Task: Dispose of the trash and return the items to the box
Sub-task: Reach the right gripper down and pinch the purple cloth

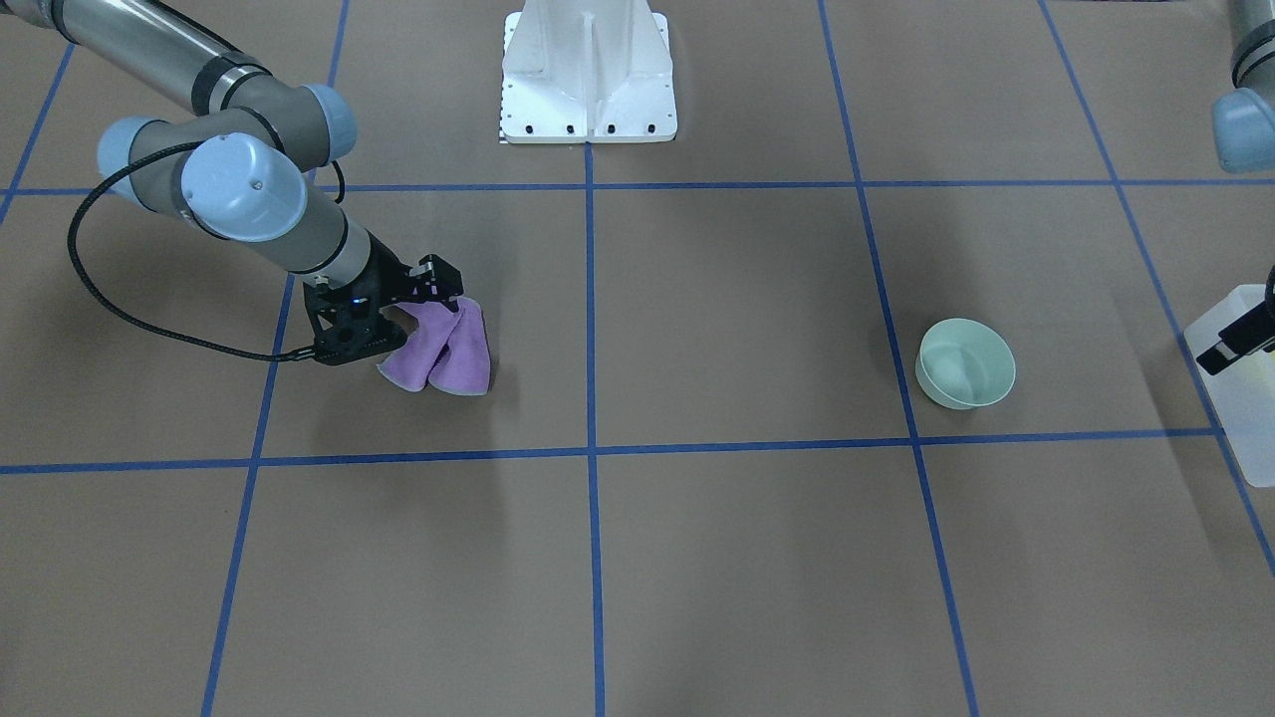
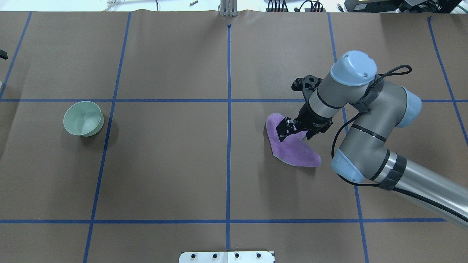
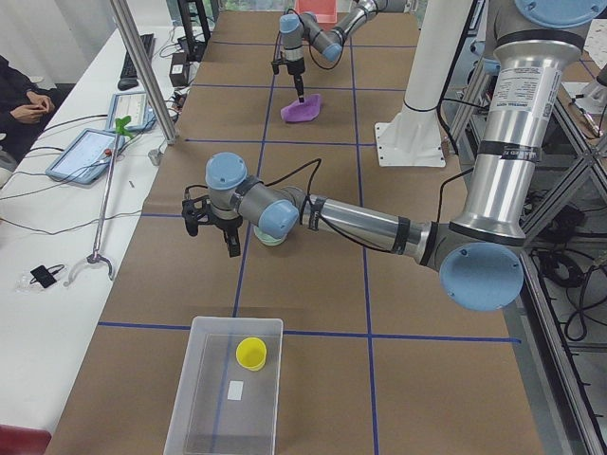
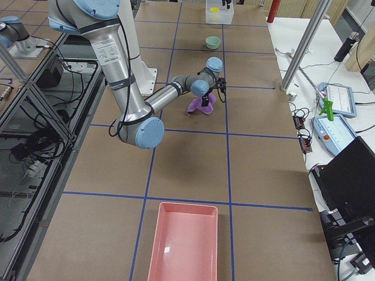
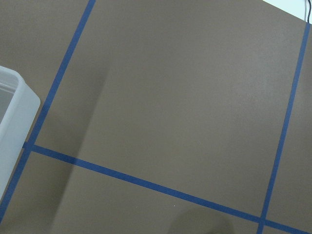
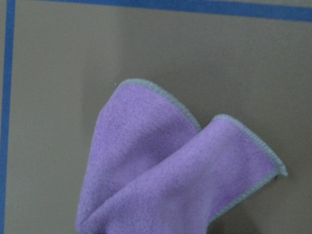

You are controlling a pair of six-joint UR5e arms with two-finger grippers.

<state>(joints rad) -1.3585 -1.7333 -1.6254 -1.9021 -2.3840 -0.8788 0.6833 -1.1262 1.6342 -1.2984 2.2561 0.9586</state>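
The pale mint-green bowl (image 1: 964, 363) stands upright on the table, also in the overhead view (image 2: 83, 118). The yellow cup (image 3: 251, 354) sits inside the translucent white box (image 3: 228, 389), whose corner shows at the front view's right edge (image 1: 1245, 398) and in the left wrist view (image 5: 12, 126). My left gripper (image 3: 213, 237) hangs above the table between bowl and box with its fingers apart and empty. Only its edge shows in the front view (image 1: 1235, 344). My right gripper (image 2: 289, 131) is open above a purple cloth (image 2: 292, 148), which lies on the table in two flaps (image 6: 161, 180).
A pink tray (image 4: 184, 246) lies at the table's end on my right. The white robot base (image 1: 588, 75) stands at the middle of the near edge. Blue tape lines cross the brown table. An operator's desk with tablets runs along the far side.
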